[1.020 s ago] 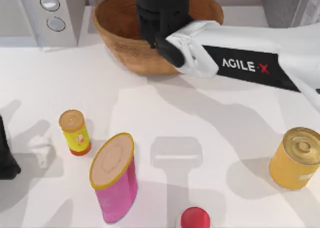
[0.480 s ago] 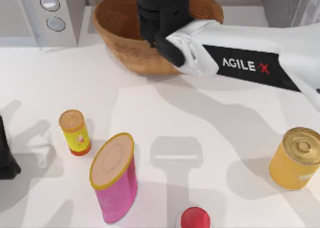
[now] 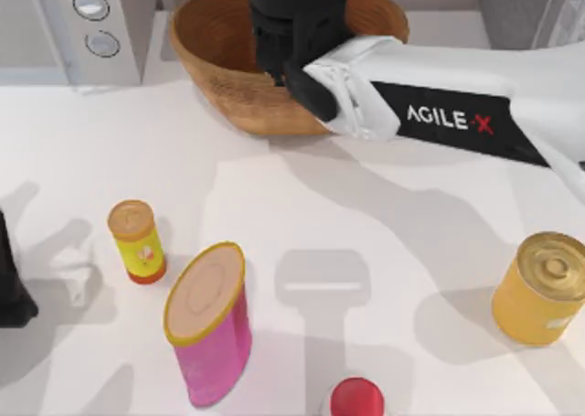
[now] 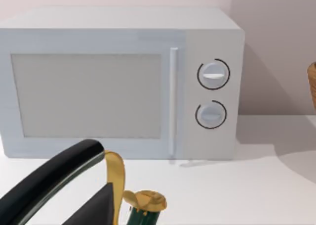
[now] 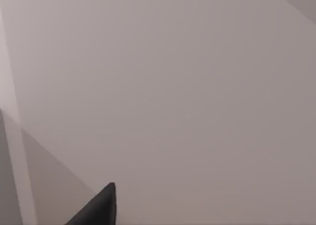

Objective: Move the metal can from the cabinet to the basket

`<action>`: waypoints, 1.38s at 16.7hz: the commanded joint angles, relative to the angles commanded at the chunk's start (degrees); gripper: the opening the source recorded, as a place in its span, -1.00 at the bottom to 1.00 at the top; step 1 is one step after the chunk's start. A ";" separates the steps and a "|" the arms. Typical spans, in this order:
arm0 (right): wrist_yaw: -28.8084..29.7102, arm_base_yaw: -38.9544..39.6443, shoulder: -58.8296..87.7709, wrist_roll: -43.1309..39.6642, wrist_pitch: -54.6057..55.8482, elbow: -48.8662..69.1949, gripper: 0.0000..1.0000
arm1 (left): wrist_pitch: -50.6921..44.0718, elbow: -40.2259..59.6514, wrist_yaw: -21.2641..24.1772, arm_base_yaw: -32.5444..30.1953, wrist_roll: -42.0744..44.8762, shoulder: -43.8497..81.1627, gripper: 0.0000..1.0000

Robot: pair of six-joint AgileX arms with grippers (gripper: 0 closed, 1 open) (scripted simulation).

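**Entry: right arm over basket, can unseen**

Top view. My right arm (image 3: pixel 457 96) reaches in from the right, its black wrist housing sitting over the basket (image 3: pixel 219 78) at the table's far edge. I cannot tell how its jaws stand; the housing covers them. The can is not to be seen, so I cannot say whether it is carried or already lies in the basket under the wrist. The cabinet (image 3: pixel 516 9) stands at the far right corner, just beside the arm. I judge the step in hand to be the delivery over the basket; the next move calls for a confirmed release, then a straight lift clear of the rim. My left arm (image 3: pixel 11 288) is parked at the left edge. Also listed: microwave (image 3: pixel 78 23), yellow tube (image 3: pixel 137 242), pink canister (image 3: pixel 210 325), gold tin (image 3: pixel 544 288), red lid (image 3: pixel 356 398).

Against the frame one second back, the wrist housing has stayed practically where it was over the basket; all table items are unmoved.

Left wrist view. Microwave front, two knobs; a black finger (image 4: pixel 49 180) at the near edge, jaw state not readable.

Right wrist view. Plain wall; one dark fingertip (image 5: pixel 101 207).
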 joint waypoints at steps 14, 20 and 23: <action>0.00 0.00 0.00 0.00 0.00 0.00 1.00 | 0.00 0.00 0.00 0.00 0.00 0.00 1.00; -2.05 -1.70 -5.80 -0.10 -1.18 -4.21 1.00 | 0.00 0.00 0.00 0.00 0.00 0.00 1.00; -5.39 -4.86 -16.40 -0.27 -3.41 -12.39 1.00 | 0.00 0.00 0.00 0.00 0.00 0.00 1.00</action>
